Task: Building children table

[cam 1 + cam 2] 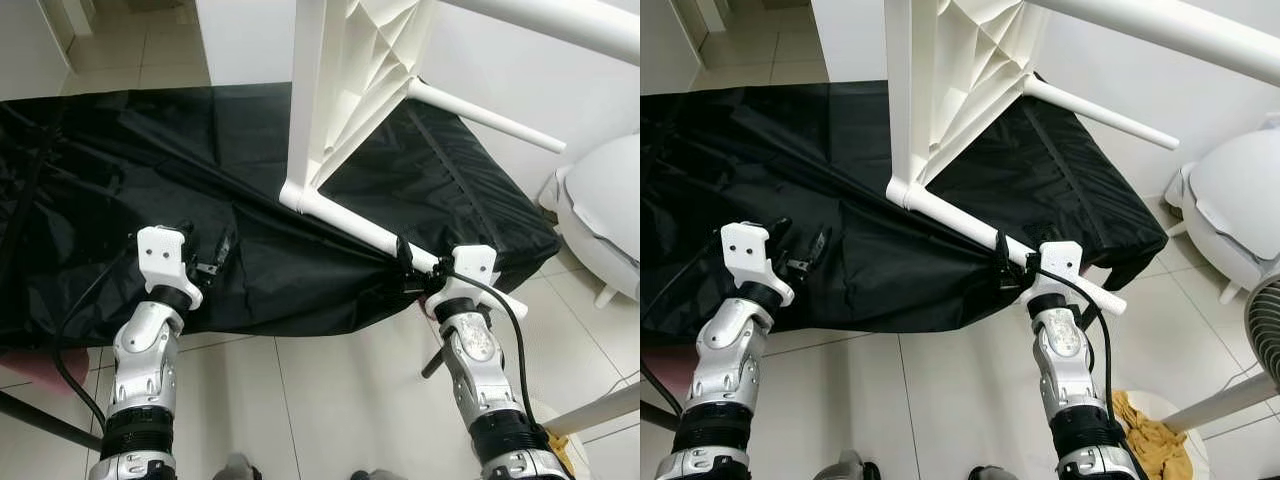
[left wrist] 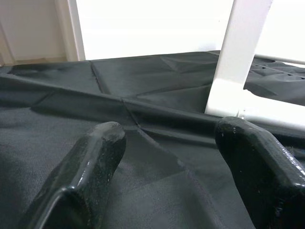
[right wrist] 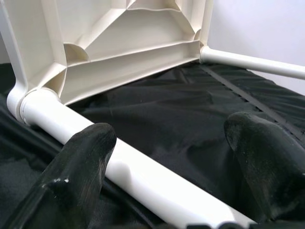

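Above a white leg (image 3: 143, 179) with its 2 fingers spread, the right gripper (image 3: 167, 143) has that leg beneath them and is not clamped on it. The left gripper (image 2: 167, 157) hovers spread over the black cloth (image 1: 150, 170), holding nothing. On its side on that cloth, the white tabletop (image 1: 350, 80) already carries at least 3 legs, so assembly looks nearly done; whether the near leg is fully seated I cannot tell.

silver arms, white wrist brackets, black cables, black tool fingers (image 2: 86, 176).
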Controlling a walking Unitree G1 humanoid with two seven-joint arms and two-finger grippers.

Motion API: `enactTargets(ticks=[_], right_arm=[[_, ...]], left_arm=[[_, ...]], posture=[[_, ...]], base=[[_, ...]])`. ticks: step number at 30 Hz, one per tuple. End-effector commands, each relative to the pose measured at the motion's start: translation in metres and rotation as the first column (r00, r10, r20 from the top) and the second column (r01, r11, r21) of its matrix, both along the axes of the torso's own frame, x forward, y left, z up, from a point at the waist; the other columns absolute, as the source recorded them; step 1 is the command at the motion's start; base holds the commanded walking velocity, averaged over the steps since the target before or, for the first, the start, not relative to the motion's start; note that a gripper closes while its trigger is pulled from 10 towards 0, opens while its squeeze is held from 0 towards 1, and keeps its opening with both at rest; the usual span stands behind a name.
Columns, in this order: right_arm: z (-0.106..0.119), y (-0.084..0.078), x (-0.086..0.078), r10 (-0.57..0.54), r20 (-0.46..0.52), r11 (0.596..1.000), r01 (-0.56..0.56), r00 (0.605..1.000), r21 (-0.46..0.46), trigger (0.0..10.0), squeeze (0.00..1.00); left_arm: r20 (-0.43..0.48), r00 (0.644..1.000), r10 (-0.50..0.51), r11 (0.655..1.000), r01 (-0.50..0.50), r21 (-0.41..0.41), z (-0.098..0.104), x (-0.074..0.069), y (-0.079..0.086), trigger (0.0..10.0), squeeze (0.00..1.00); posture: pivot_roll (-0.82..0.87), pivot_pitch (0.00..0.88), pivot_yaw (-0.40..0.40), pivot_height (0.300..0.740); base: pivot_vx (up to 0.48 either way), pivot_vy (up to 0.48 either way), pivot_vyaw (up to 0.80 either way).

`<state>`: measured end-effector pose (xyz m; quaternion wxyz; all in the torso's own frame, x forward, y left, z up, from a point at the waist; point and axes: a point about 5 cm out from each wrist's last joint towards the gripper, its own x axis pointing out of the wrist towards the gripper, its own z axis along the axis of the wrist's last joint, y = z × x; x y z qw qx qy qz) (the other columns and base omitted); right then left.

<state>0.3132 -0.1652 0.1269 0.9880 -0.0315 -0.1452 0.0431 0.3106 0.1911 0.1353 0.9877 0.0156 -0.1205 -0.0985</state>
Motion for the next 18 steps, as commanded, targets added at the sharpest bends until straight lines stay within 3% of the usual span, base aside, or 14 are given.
enactTargets(ticks=[1, 13, 18], right_arm=[[-0.005, 0.001, -0.001, 0.002, -0.010, 1.000, -0.002, 1.000, -0.002, 10.0, 0.00], [-0.009, -0.002, -0.002, -0.010, -0.007, 1.000, 0.010, 1.000, -0.010, 10.0, 0.00], [-0.015, 0.014, -0.006, 0.042, -0.064, 0.999, -0.040, 0.997, 0.029, 10.0, 0.00]], left_arm=[[-0.021, 0.989, 0.149, 0.988, -0.149, -0.040, -0.009, -0.003, 0.008, 10.0, 0.00], [-0.013, 0.988, 0.151, 0.988, -0.151, -0.028, -0.015, -0.008, 0.005, 10.0, 0.00], [-0.049, 0.990, 0.132, 0.990, -0.134, -0.038, -0.020, -0.012, -0.004, 10.0, 0.00]], posture=[[0.02, 0.045, 0.002, 0.740], [0.02, 0.040, 0.003, 0.740], [0.01, 0.060, 0.003, 0.740]], base=[[0.000, 0.000, 0.00], [0.000, 0.000, 0.00], [0.000, 0.000, 0.00]])
